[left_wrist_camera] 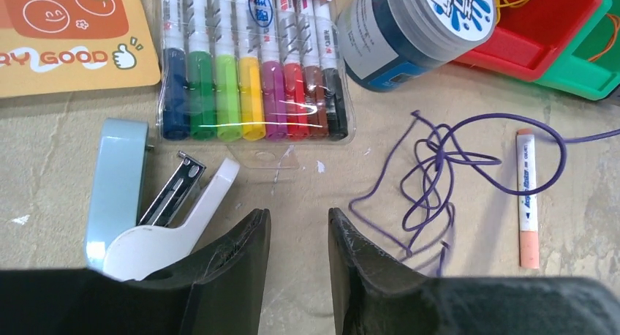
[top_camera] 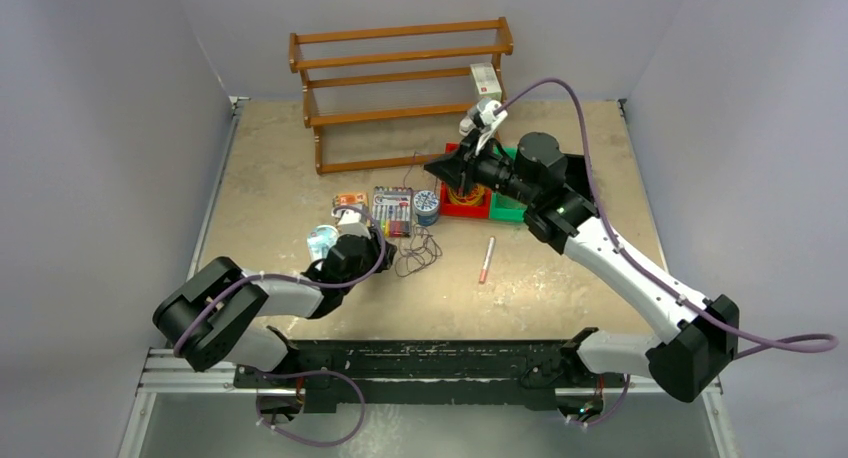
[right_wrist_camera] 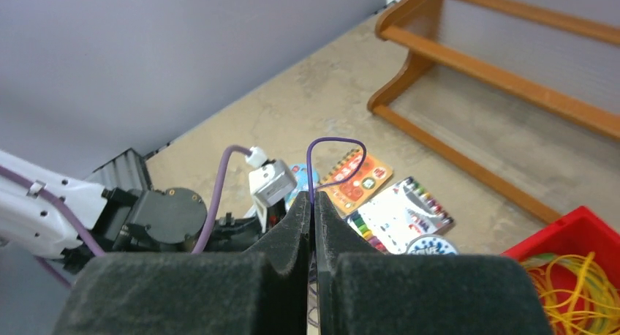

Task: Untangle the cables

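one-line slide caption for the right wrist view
Right gripper shut on a purple cable loop; yellow cables lie in the red bin

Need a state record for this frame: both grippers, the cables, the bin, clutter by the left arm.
left gripper: open, nothing between the fingers, low over the table, just left of the purple tangle
right gripper: shut on purple cable, held high near the red bin
purple tangle: loose on the table; its loops lie left of the orange pen; one strand runs off the right edge of the left wrist view
red bin: holds yellow loops
clutter: stapler, marker pack, tub
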### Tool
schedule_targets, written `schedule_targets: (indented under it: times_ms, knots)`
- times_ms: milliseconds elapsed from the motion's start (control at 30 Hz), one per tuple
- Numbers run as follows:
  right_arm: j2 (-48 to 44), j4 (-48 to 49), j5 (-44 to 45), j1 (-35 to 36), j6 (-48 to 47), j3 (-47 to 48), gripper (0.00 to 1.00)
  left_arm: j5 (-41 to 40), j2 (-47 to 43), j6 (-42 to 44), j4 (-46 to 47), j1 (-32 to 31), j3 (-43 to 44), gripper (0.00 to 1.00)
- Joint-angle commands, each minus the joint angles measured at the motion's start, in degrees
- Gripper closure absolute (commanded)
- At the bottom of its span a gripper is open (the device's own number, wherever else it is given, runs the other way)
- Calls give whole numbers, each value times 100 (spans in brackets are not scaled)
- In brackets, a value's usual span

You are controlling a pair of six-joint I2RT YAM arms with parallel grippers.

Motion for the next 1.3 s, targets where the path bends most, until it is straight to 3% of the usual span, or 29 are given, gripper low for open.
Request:
schedule_targets:
  times_ms: [0, 167, 400, 567, 900, 1267]
  knots:
    - [-211, -192, 749, -18, -320, 525, 100, -45, -49, -78, 195, 30, -74, 66]
    - [-286, -273, 1050, -18, -479, 711, 100, -33, -290, -123, 143, 28, -165, 66]
    - [-166, -373, 1073, -15, -486, 853, 100, -413, -1714, -28, -763, 30, -146, 51]
    - [-172, -274, 1037, -12, -415, 834, 100, -152, -2368, 371, -984, 29, -47, 43]
    - [-101, -218, 886, -11, -353, 977, 100, 1256, -1600, 835, -13, 17, 289, 41]
    - [-137, -235, 627, -16, -279, 1040, 100, 820, -328, 1604, 206, 9, 1162, 41]
